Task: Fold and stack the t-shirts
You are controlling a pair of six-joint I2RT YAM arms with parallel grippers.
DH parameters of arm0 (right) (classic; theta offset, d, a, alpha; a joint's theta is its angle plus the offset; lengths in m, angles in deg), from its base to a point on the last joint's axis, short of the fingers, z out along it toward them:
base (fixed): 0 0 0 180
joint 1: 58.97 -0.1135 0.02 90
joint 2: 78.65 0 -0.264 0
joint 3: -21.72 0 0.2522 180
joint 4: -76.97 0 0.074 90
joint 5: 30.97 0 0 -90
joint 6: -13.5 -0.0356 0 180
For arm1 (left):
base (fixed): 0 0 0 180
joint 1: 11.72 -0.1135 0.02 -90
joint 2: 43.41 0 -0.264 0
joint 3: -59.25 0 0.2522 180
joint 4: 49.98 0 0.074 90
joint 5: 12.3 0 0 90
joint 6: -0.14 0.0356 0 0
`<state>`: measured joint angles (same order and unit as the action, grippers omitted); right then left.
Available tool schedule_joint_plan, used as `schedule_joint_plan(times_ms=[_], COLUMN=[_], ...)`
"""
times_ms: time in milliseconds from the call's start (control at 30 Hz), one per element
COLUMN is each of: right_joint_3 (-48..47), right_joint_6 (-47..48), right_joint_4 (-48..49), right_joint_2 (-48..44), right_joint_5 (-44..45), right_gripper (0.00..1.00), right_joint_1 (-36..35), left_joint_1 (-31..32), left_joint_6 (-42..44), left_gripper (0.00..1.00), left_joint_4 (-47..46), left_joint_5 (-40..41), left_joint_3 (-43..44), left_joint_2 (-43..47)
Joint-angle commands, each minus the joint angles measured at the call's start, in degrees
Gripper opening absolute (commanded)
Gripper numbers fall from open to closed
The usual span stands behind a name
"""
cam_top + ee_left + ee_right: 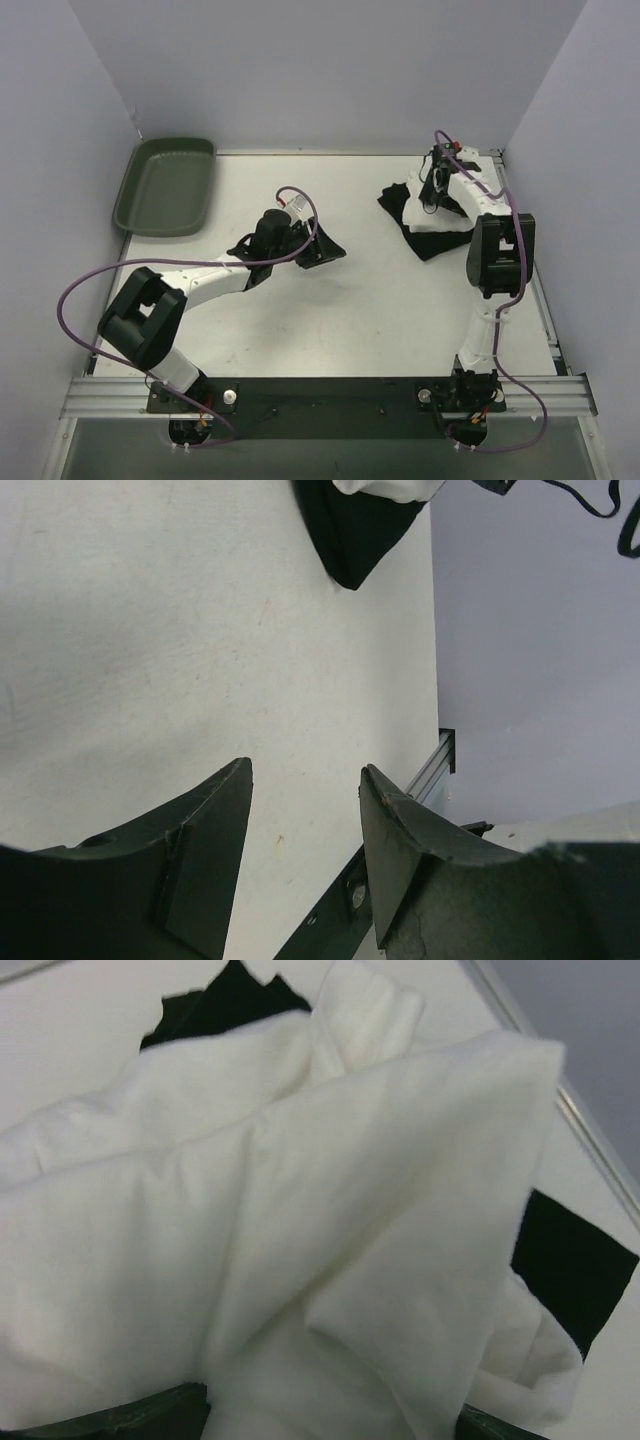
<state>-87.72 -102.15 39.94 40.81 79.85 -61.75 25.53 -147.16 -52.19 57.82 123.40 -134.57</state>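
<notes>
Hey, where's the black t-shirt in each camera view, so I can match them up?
Top external: far right side, black t-shirt under the white t-shirt.
Left wrist: top edge, a dark corner.
Right wrist: peeking out at top left and right edge.
Shared landmark: the white t-shirt lying on it, in all three.

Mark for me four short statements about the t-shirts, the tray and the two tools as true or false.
1. The white t-shirt lies on the black t-shirt. True.
2. The green tray holds a t-shirt. False: both lie on the table, at its far right.
3. The left tool grips black cloth. False: it is open, with nothing between its fingers.
4. The right tool is at the white t-shirt. True.
</notes>
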Motion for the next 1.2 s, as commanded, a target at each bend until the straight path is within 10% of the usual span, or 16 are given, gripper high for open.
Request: schedule_joint_plan(times_ms=[0,567,933,1167], right_joint_3=[11.00,34.84,32.93,26.43], right_joint_6=[-3.08,-24.61,-44.39,-40.11], right_joint_4=[-6.63,1.37,0.86,-7.64], right_joint_2=[-7.29,-16.01,-15.04,-22.76], right_joint_5=[-2.98,-6.22,-7.03,3.24], right_gripper=[0.97,0.97,0.98,0.98], right_joint_1=[-5.72,-23.39,-37.55,-41.77], left_joint_1=[-1.66,-3.42,-5.00,-5.00], left_joint_6=[1.93,5.00,9.04,9.13], left_gripper=[0.57,0.57,0.57,0.57], left_joint_4=[1.55,7.68,13.24,14.47], left_joint_5=[0.81,-0.68,-2.18,-3.24], left_joint_3=[-3.36,-8.82,-7.15,-7.33], left_joint_2=[4.40,12.75,15.13,17.67])
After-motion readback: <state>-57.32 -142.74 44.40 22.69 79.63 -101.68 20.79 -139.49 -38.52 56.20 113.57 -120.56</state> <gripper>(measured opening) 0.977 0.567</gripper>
